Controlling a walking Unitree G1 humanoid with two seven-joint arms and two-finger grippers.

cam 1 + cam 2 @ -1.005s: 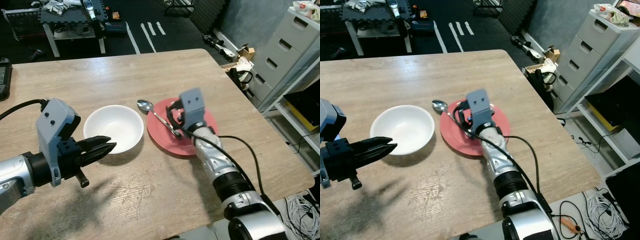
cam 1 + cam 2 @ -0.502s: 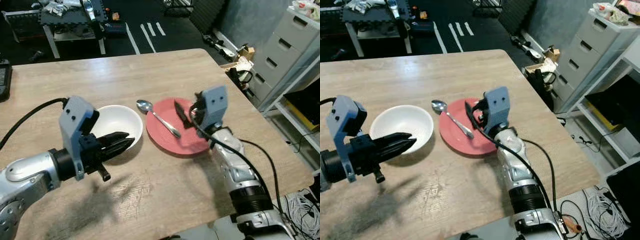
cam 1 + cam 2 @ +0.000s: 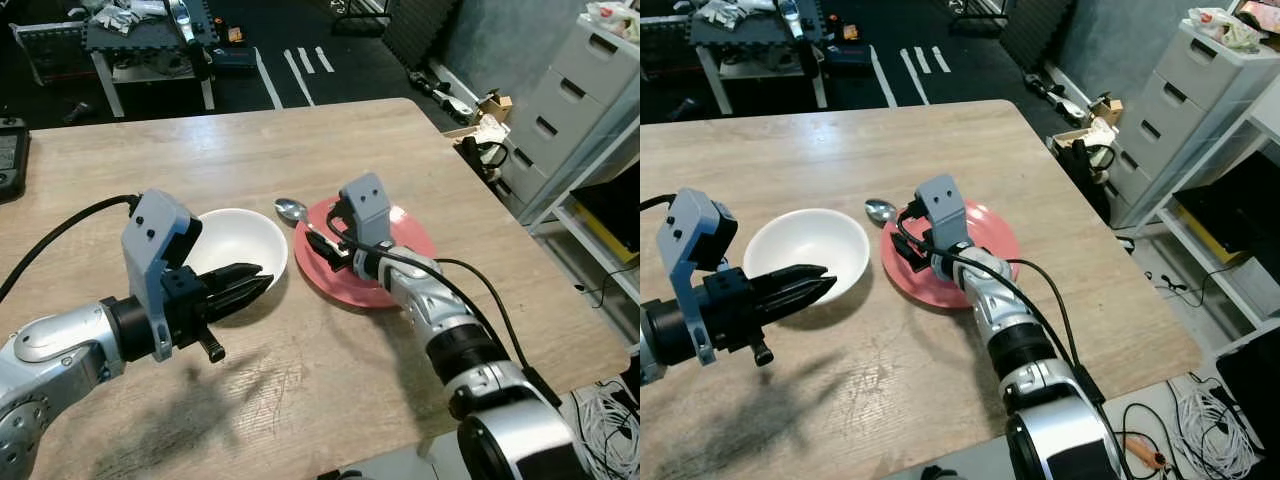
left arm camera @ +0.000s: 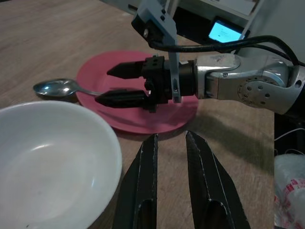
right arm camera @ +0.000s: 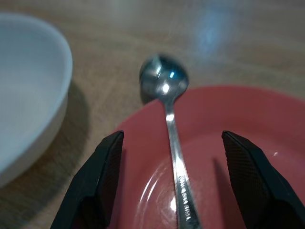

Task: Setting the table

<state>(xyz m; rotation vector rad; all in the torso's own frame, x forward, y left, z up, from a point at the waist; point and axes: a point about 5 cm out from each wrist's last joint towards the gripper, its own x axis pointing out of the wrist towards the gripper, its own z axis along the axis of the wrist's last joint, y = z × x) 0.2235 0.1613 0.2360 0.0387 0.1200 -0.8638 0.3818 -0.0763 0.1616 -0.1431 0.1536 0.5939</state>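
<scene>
A white bowl [image 3: 235, 250] sits mid-table, with a red plate [image 3: 405, 262] just to its right. A metal spoon [image 3: 291, 210] lies with its scoop on the wood and its handle running onto the plate. My right gripper [image 3: 322, 248] is low over the plate's left side and open; its two fingers straddle the spoon handle [image 5: 177, 167] without touching it. Close to the bowl's near rim, my left gripper [image 3: 250, 283] points at the plate. A narrow gap shows between its fingers [image 4: 147, 171] and nothing is in them.
The wooden table [image 3: 300, 140] ends at its right edge beside grey drawers [image 3: 585, 95] and floor cables. A dark device [image 3: 8, 160] lies at the table's far left. A workbench [image 3: 150, 45] stands beyond the far edge.
My right gripper, lifted over the plate's right half 0.5 s ago, has come back down left around the spoon handle. My left gripper advanced toward the bowl earlier and now holds still.
</scene>
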